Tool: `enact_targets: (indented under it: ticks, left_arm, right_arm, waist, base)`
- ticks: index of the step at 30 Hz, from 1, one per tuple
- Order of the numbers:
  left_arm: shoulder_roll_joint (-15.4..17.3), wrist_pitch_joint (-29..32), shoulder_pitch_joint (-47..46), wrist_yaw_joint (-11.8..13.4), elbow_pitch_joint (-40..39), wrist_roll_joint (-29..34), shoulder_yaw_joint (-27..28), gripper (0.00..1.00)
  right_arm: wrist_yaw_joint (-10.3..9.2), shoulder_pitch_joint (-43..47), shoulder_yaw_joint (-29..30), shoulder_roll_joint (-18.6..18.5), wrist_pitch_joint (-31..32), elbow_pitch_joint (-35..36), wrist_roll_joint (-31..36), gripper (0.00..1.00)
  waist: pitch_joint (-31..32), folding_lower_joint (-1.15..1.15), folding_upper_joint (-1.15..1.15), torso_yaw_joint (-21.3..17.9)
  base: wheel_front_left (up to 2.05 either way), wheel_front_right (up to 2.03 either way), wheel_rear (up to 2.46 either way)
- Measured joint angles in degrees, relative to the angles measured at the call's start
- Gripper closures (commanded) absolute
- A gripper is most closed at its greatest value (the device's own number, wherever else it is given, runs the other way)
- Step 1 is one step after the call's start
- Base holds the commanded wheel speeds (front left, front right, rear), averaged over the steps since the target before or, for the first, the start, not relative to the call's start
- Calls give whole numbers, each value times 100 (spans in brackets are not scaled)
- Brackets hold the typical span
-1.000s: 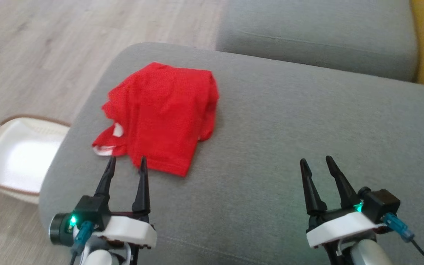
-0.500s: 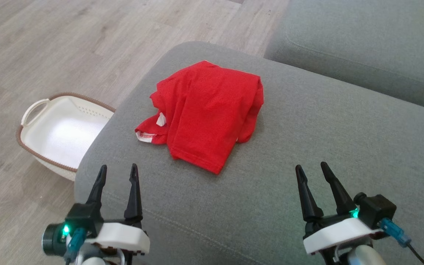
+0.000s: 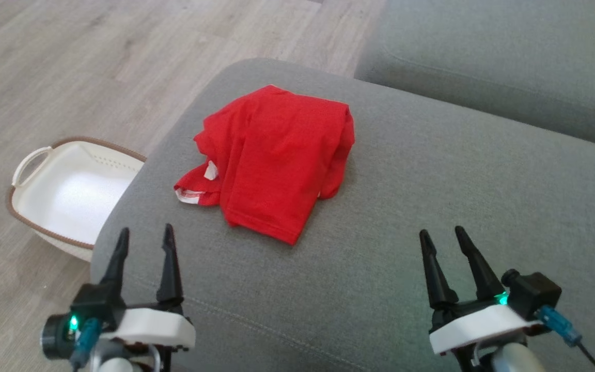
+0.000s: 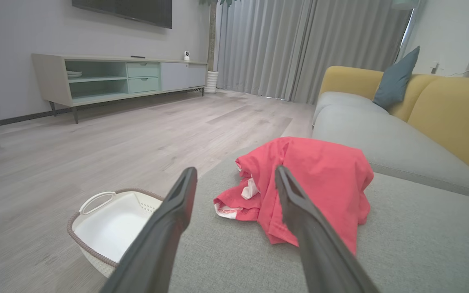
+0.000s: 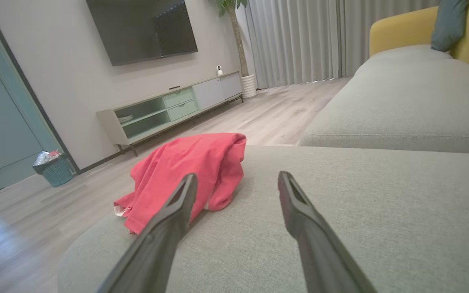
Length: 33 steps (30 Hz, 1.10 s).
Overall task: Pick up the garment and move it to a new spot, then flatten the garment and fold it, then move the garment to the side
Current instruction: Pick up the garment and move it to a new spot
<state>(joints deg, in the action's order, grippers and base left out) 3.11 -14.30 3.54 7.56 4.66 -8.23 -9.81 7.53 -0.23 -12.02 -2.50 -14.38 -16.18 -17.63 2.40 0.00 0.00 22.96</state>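
A red garment (image 3: pixel 271 160) lies roughly folded and a bit rumpled on the left part of a grey sofa cushion (image 3: pixel 432 196), a white label and hem showing at its left edge. It also shows ahead in the left wrist view (image 4: pixel 320 183) and to the left in the right wrist view (image 5: pixel 185 171). My left gripper (image 3: pixel 143 235) hangs open over the cushion's near left corner, short of the garment, nothing between its fingers. Well clear of the cloth, the right gripper (image 3: pixel 441 235) stands open and empty over the cushion's near right.
A white laundry basket with a brown rim (image 3: pixel 34 175) sits on the wooden floor left of the sofa, also seen as basket (image 4: pixel 96 224). A second grey cushion (image 3: pixel 509 67) lies behind, yellow backrest (image 4: pixel 454 110) beyond. A TV cabinet (image 4: pixel 116 77) stands far off.
The head camera has swung, shifting the whole scene. My left gripper, whose tips reached the garment's near edge a second ago, now stands back from it. The right gripper has moved a little nearer the garment.
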Motion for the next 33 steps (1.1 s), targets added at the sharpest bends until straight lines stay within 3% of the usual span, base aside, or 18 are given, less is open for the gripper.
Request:
enact_targets:
  ticks: [4,12,15,22,33]
  left_arm:
    - [0,1,-94,-62,-78,0,227,0]
    - [142,0,-1304,-635,516,-136,504,0]
    - [385,35,-2056,-924,1149,-137,489,0]
    - [671,501,-3762,-1246,2681,-277,491,0]
    - [953,1025,-5213,-1421,4811,-353,287,0]
  right_arm:
    - [0,-34,218,1,0,-7,113,0]
    - [0,-414,573,-1,0,40,411,0]
    - [0,-631,726,-3,0,110,520,0]
    - [0,-904,901,-9,0,370,579,0]
    - [0,-1009,857,-11,0,639,656,0]
  waist:
    - [-212,0,0,-142]
    - [-797,0,0,-499]
    - [-1103,0,0,-683]
    - [-1725,0,0,-1171]
    - [-2356,1,-1,-1798]
  base:
    - [0,0,0]
    - [0,0,0]
    - [0,0,0]
    - [0,0,0]
    - [0,0,0]
